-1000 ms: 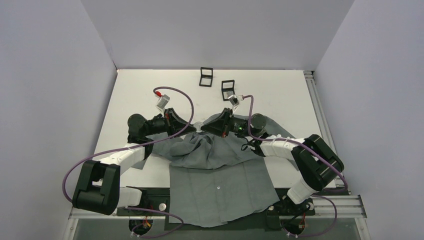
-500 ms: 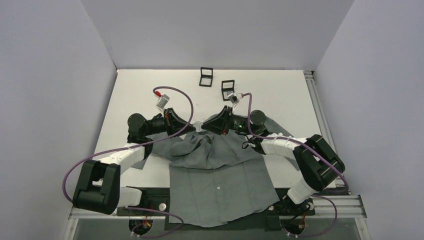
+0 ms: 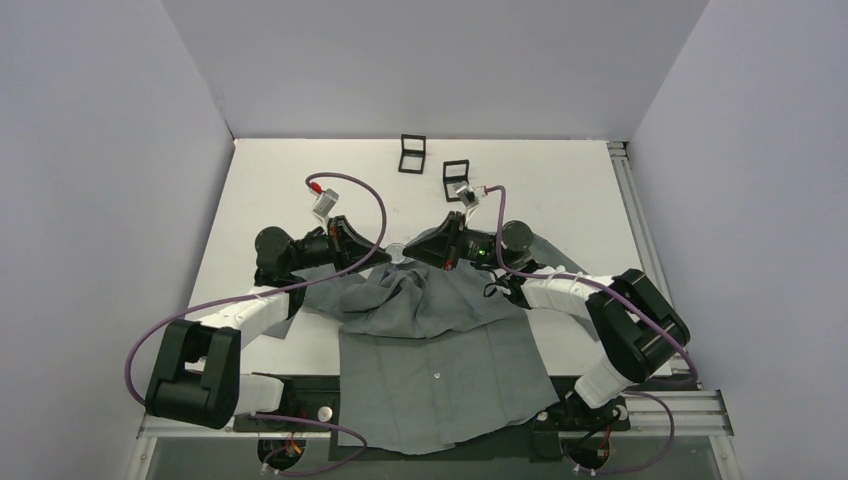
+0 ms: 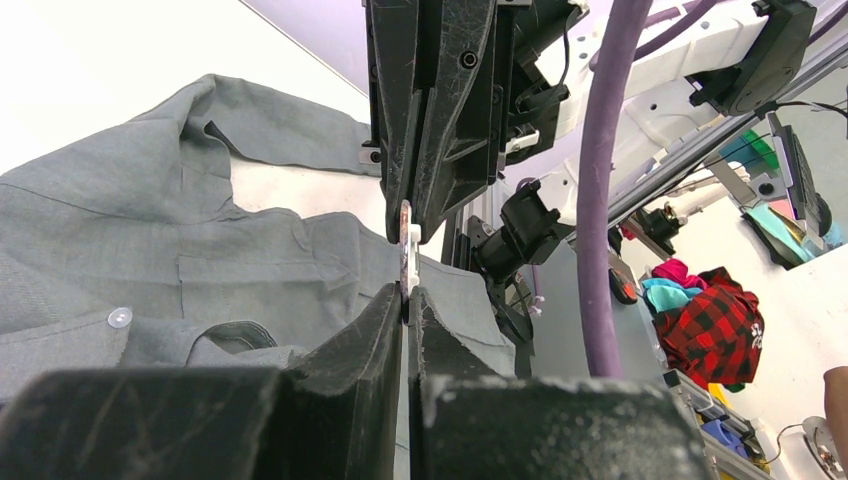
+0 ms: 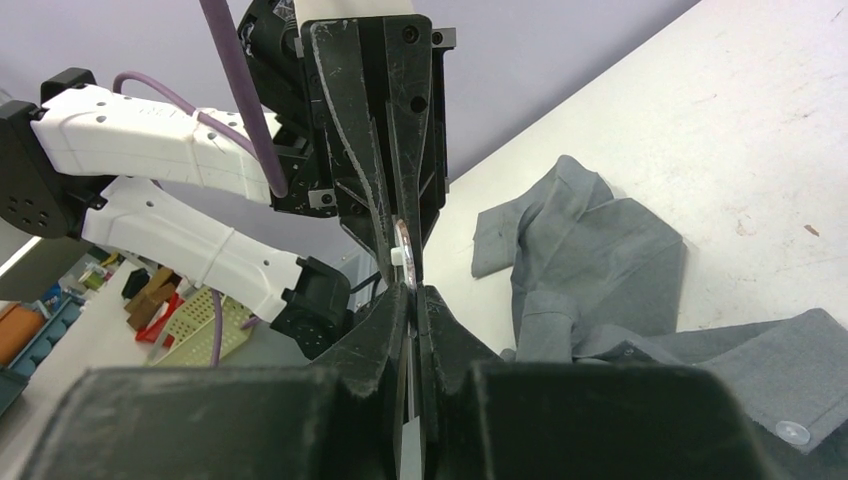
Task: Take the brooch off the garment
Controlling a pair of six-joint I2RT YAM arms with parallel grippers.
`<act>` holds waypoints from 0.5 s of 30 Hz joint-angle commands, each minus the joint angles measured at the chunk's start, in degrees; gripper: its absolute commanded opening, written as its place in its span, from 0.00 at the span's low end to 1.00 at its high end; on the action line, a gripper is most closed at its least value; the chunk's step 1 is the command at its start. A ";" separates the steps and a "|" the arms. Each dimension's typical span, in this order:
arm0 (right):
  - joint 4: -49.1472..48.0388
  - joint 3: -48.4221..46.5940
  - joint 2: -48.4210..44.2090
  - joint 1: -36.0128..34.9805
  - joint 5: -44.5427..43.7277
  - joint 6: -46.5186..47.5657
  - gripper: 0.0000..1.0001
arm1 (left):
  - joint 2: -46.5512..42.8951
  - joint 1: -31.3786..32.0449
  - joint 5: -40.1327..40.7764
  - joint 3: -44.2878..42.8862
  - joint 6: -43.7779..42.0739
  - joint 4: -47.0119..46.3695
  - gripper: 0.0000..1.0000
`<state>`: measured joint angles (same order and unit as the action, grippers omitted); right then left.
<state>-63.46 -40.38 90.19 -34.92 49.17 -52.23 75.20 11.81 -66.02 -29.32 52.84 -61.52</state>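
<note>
Top view: left gripper and right gripper meet tip to tip over the garment's far edge. Left wrist: left jaws pinch the edge-on brooch above the garment. Right wrist: right jaws pinch it likewise.

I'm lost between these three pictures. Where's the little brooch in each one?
Top view: the brooch is mid-table, held between the left gripper and right gripper.
Left wrist: the brooch is edge-on at picture centre.
Right wrist: the brooch is edge-on at picture centre.
Shared landmark: the grey shirt, visible in all three.
</note>
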 commanded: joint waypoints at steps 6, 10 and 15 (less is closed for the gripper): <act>19.32 -6.17 -5.89 0.32 -1.96 18.36 0.00 | 0.09 -3.00 -0.27 -1.70 -1.13 0.77 0.68; 36.57 -13.13 -5.26 3.03 -5.48 32.77 0.00 | -1.22 -8.52 0.22 -2.55 -3.27 5.67 0.98; 60.41 -28.10 -1.52 3.54 -14.88 56.48 0.00 | -2.84 -16.71 1.84 -7.82 -14.89 29.95 0.96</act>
<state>-21.96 -57.54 87.22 -31.83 42.48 -18.26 74.61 0.08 -66.00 -31.11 47.64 -50.74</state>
